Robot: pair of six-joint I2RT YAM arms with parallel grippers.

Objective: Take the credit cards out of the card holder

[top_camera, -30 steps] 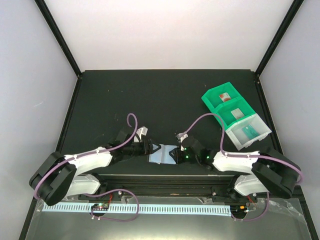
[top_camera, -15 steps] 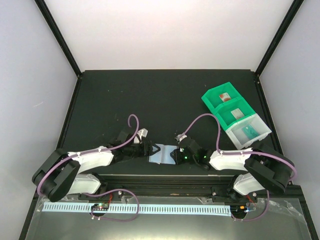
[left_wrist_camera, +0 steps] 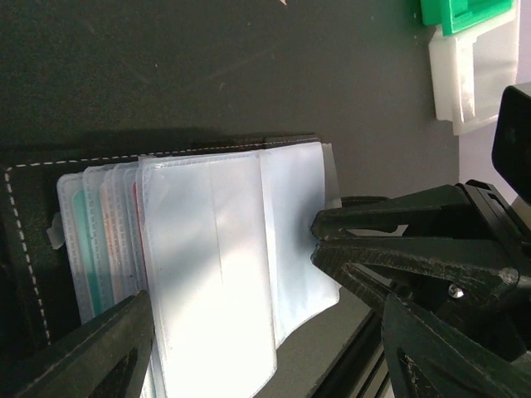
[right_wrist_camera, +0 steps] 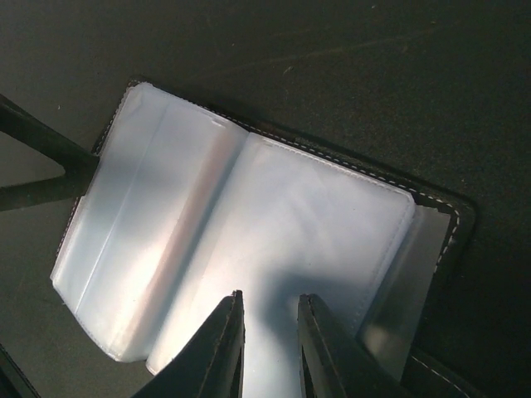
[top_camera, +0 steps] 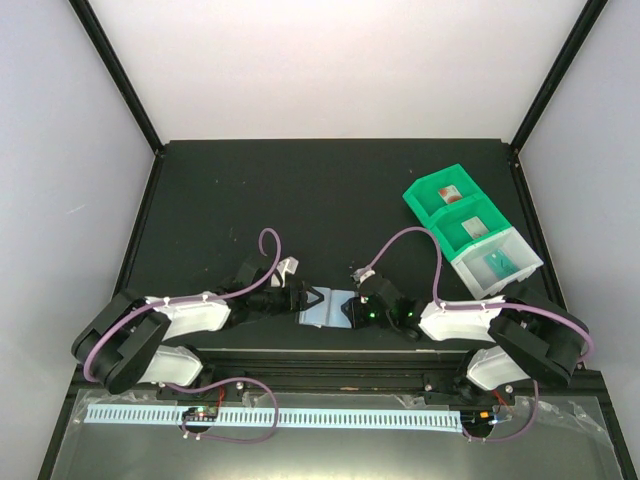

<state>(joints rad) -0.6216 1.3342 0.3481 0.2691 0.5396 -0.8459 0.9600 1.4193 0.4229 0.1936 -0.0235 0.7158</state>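
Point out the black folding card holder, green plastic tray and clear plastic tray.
black folding card holder [right_wrist_camera: 315, 224]: right wrist view, right sleeve page.
green plastic tray [top_camera: 432, 183]: top view, far rim.
clear plastic tray [top_camera: 508, 279]: top view, near wall.

The card holder [top_camera: 327, 306] is showing black outside with white dashed stitching and pale blue-grey inside, while the credit cards [left_wrist_camera: 90, 257] are peeking out as teal-green and red edges. The desk [top_camera: 330, 190], the left tool [top_camera: 305, 297] and the right tool [right_wrist_camera: 270, 303] are all looking black, and two green bin trays [top_camera: 418, 205] are sitting beside one clear tray [top_camera: 470, 275].
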